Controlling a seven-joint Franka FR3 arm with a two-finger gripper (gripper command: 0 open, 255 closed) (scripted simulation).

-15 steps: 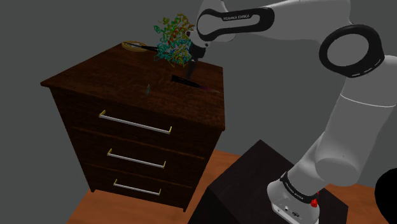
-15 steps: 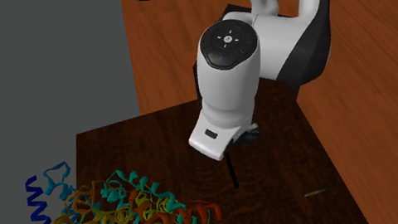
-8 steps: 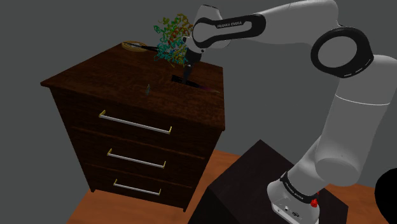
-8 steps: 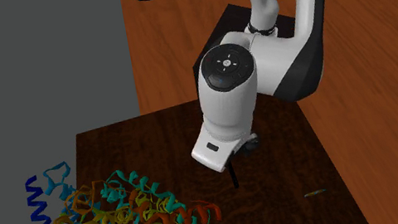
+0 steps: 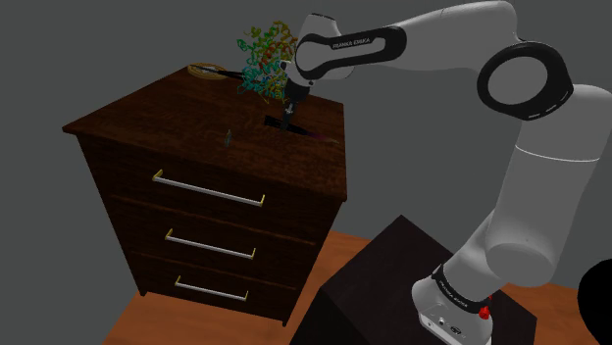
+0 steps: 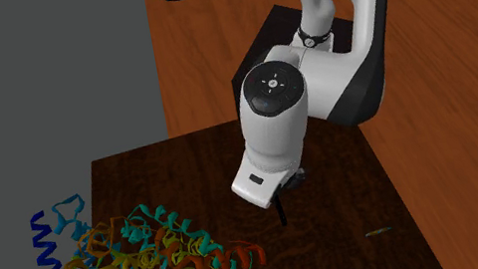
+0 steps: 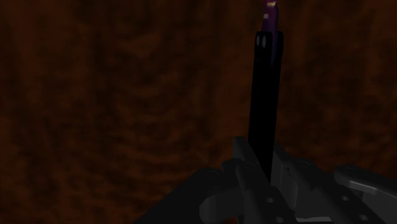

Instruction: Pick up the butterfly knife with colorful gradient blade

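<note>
The butterfly knife (image 5: 276, 123) lies flat on the dark wooden dresser top (image 5: 167, 106), near its back right corner in the shoulder view. It has a long black handle (image 7: 264, 95) with a purple blade tip (image 7: 271, 14) at the far end. My gripper (image 5: 288, 115) points straight down onto it. In the wrist view my gripper (image 7: 264, 181) is shut on the handle's near end, one finger pressed to each side. In the second exterior view the white hand covers most of the gripper (image 6: 287, 186), and the knife (image 6: 282, 212) pokes out below it.
A tall, colourful ribbon-like model (image 5: 265, 59) (image 6: 149, 266) stands just behind the knife at the dresser's back edge. Gold-handled scissors (image 5: 208, 71) lie at the back. A small green item (image 5: 228, 137) (image 6: 378, 232) sits near the front edge. Three drawers with metal handles (image 5: 208, 189) face front.
The arm came down and shifted slightly to the shoulder view's left, setting the gripper onto the knife. The fingers went from open to shut on the handle.
</note>
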